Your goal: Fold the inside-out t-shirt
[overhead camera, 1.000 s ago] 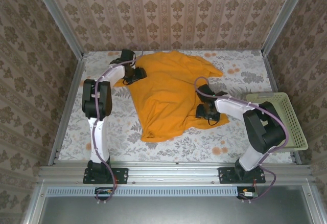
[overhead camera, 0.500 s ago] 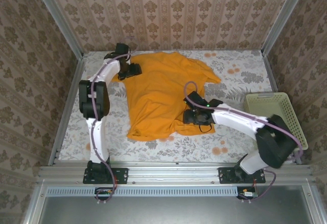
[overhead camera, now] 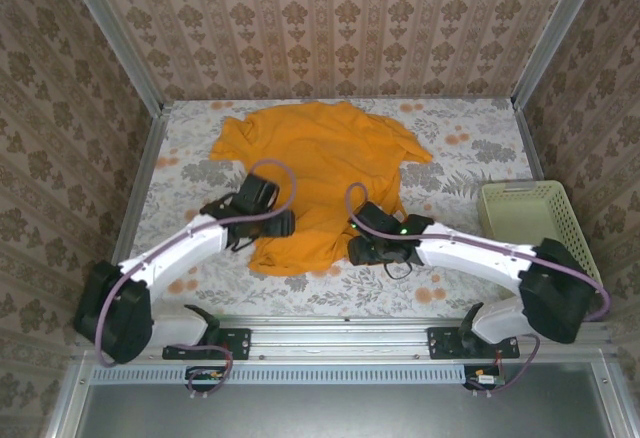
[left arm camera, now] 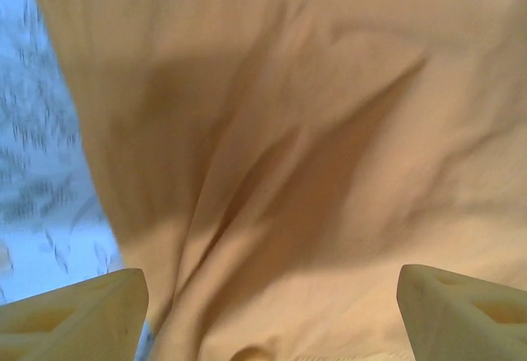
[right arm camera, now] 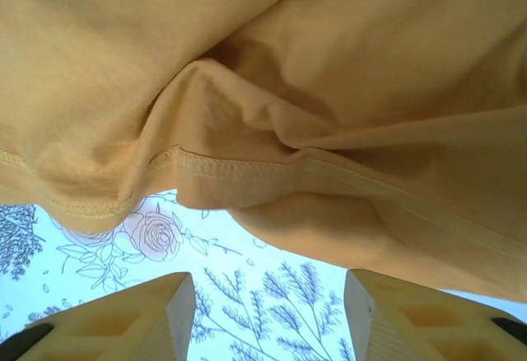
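Surroundings: patterned wallpaper (overhead camera: 330,28) on three sides of a flower-printed bench (overhead camera: 450,288).
Left tool (overhead camera: 272,222): low over the near left part of the t-shirt (overhead camera: 320,158), at its left edge. In the left wrist view the left tool (left arm camera: 272,283) has its jaws spread wide, one pale finger (left arm camera: 82,316) in each lower corner.
Left tool contents: nothing is clamped. The fingers straddle wrinkled orange cloth (left arm camera: 313,114), with its edge and a strip of bench (left arm camera: 41,171) to the left. Whether the tips touch the cloth cannot be told.
Right tool (overhead camera: 362,248): at the near right edge of the t-shirt, close to the bottom hem. In the right wrist view the right tool (right arm camera: 270,283) has its jaws apart.
Right tool contents: only bare bench (right arm camera: 82,237) shows between the fingers (right arm camera: 140,316). The stitched hem (right arm camera: 247,167) lies bunched just ahead of them, not gripped.
T-shirt: spread on the middle of the bench, collar at the far side, hem toward the arms, sleeves out to either side, lower part narrowed and rumpled between the two tools.
Print: the upper face is plain orange.
Basket (overhead camera: 520,190): pale mesh, at the right edge of the bench, well apart from the t-shirt.
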### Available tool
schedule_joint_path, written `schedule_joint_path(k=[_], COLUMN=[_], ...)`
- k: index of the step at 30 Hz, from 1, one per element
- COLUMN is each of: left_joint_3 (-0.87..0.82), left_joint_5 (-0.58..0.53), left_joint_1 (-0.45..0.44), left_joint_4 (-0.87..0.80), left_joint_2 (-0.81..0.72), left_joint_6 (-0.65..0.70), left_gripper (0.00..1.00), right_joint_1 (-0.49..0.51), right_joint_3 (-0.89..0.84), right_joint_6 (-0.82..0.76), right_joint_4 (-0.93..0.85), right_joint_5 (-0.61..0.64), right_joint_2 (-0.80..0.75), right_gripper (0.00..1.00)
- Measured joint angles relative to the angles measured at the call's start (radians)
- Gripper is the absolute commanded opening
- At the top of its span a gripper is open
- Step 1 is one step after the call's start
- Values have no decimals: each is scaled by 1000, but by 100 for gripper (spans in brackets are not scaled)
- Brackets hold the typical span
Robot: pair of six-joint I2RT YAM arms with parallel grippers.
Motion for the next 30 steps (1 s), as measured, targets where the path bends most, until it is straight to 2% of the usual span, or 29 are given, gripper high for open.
schedule_joint_path(k=[3, 7, 14, 26, 30], left_joint_3=[-108, -151, -171, -178, -178], left_joint_5=[-14, -24, -30, -33, -32], left_joint_1=[-4, -5, -6, -10, -19], left_joint_4=[22, 70, 124, 138, 142], left_joint_2=[-105, -174, -185, -198, -198], left_joint_6=[-40, -72, -93, -93, -93], left_gripper=[82, 82, 83, 83, 84], right_joint_1=[16, 26, 26, 27, 27], right_joint_3=[39, 104, 166, 177, 188], right_joint_6=[-7, -15, -15, -28, -34], right_joint_4=[18, 33, 26, -32, -45], right_joint_5=[-11, -11, 6, 41, 46], right_joint_2=[73, 149, 237, 251, 251], right_gripper=[46, 41, 33, 4, 0])
